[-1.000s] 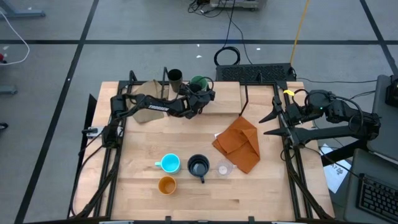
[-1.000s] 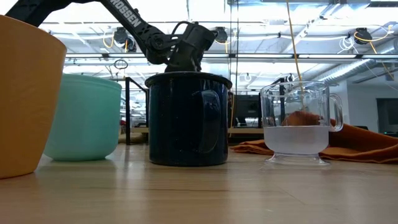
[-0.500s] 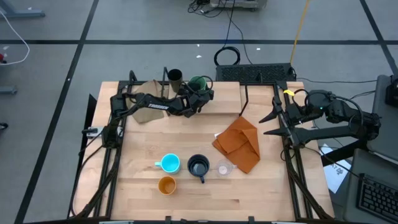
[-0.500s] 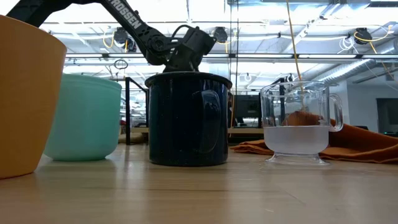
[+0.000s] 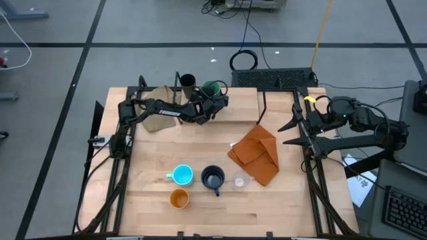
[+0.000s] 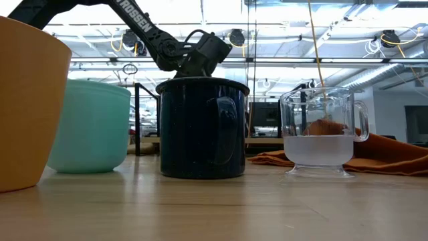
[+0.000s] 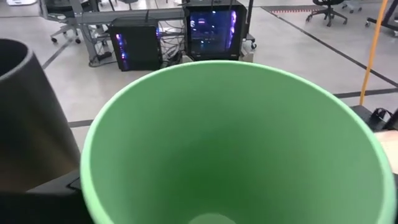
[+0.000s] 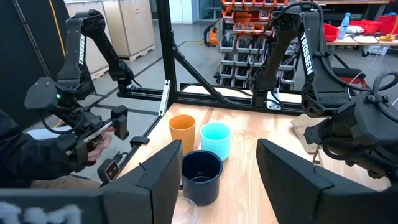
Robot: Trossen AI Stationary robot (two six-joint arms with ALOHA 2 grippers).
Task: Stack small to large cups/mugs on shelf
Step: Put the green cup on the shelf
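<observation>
- Wood table (image 5: 160, 160) on a grey lab floor, shelf along its far edge.
- Left claw (image 5: 212, 100) is at the far edge, right on the green cup (image 5: 214, 88); wrist view looks straight down into the cup's mouth.
- Dark brown cup (image 5: 187, 82) stands just beside it, toward the left.
- The left claw is apart; its tips are hidden.
- Right claw (image 8: 217, 180) parked at the table's right edge, half open, holding nothing.
- Light blue mug (image 5: 181, 175), navy mug (image 5: 213, 179), clear cup (image 5: 239, 180), orange cup (image 5: 178, 198) wait near the front edge; left arm is nearer the shelf.
</observation>
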